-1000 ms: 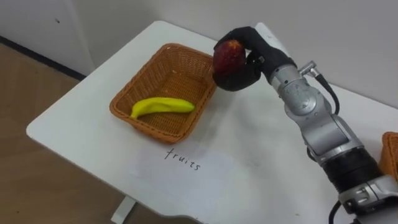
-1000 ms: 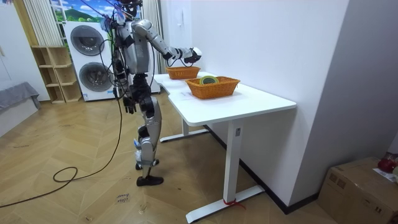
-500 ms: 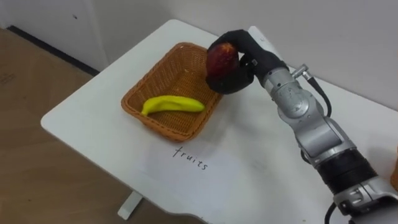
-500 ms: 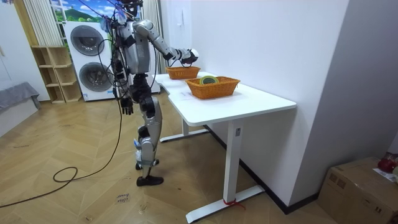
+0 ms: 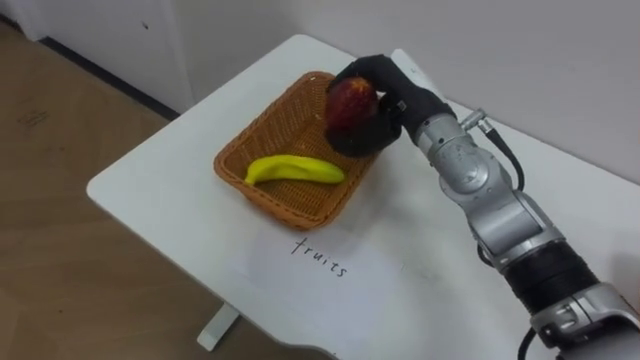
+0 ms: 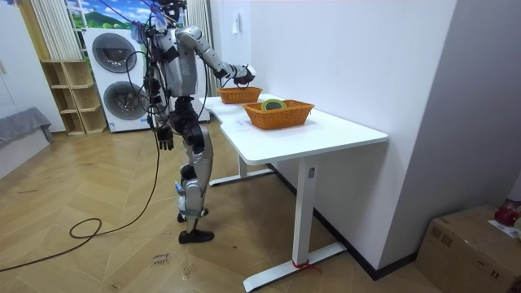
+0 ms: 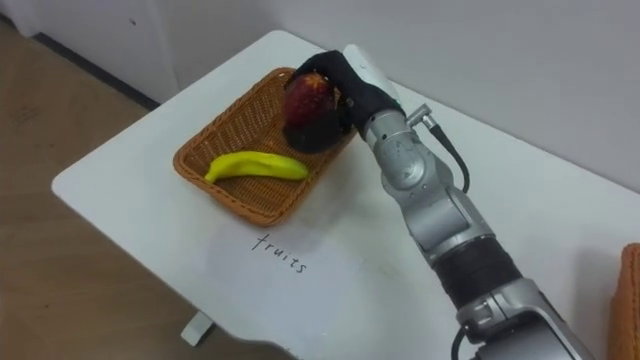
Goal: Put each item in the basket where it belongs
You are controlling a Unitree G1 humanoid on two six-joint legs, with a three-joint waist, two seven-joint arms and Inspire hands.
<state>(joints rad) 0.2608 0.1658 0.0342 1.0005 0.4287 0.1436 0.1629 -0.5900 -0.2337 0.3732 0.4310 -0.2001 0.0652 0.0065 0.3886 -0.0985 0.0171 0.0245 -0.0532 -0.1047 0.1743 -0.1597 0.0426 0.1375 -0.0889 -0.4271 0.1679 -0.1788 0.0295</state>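
A dark red apple (image 5: 348, 101) sits in my right hand (image 5: 385, 118), whose black fingers are curled round it. Hand and apple hover over the far right corner of the wicker fruit basket (image 5: 232, 160) on the white table (image 5: 170, 195). A yellow banana (image 5: 295, 171) lies inside that basket. In the right eye view the apple (image 7: 304, 97), the hand (image 7: 335, 122), the banana (image 7: 255, 165) and the basket (image 7: 190, 160) show the same way. In the room view I stand at the table's far end with the right arm stretched over the far basket (image 6: 239, 95); my left hand (image 6: 165, 140) hangs at my side.
A handwritten word marks the tabletop just in front of the fruit basket. A second wicker basket (image 6: 278, 113) holding office supplies stands further to my right, its edge (image 7: 629, 290) at the frame's border. The table's left and near edges drop to wooden floor.
My right hand has carried the apple leftward, from beside the basket's right rim to over its corner. The eye view has also shifted, so the basket sits further right in the picture.
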